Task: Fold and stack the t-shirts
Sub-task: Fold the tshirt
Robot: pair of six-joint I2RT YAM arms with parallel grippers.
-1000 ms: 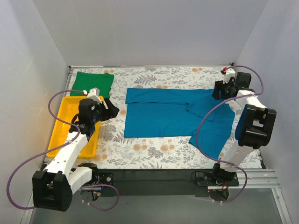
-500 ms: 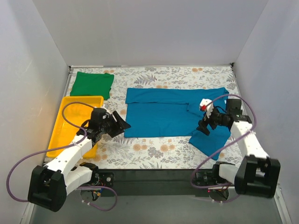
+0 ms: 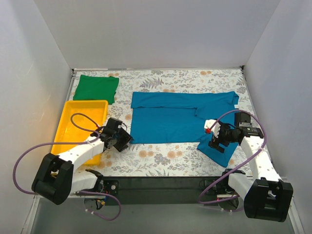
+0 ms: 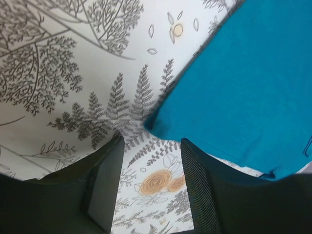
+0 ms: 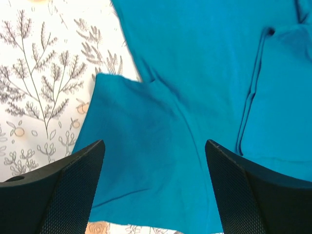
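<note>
The teal-blue t-shirt (image 3: 170, 117) lies spread and partly folded across the middle of the table. The bright green t-shirt (image 3: 96, 88) lies folded at the back left. My left gripper (image 3: 123, 141) is open and low, just beside the teal shirt's near left corner (image 4: 156, 127), with bare table between the fingers. My right gripper (image 3: 214, 139) is open over the shirt's near right flap (image 5: 156, 165), holding nothing. The flap's edge and a folded sleeve (image 5: 278, 92) show in the right wrist view.
A yellow plastic tray (image 3: 70, 131) stands at the left, beside my left arm. The table cover (image 3: 156, 158) has a flower and fern print. White walls close in the left, back and right sides.
My left gripper moved down and right from above the tray to the teal shirt's near left corner. My right gripper swung from the back right down to the shirt's near right flap.
</note>
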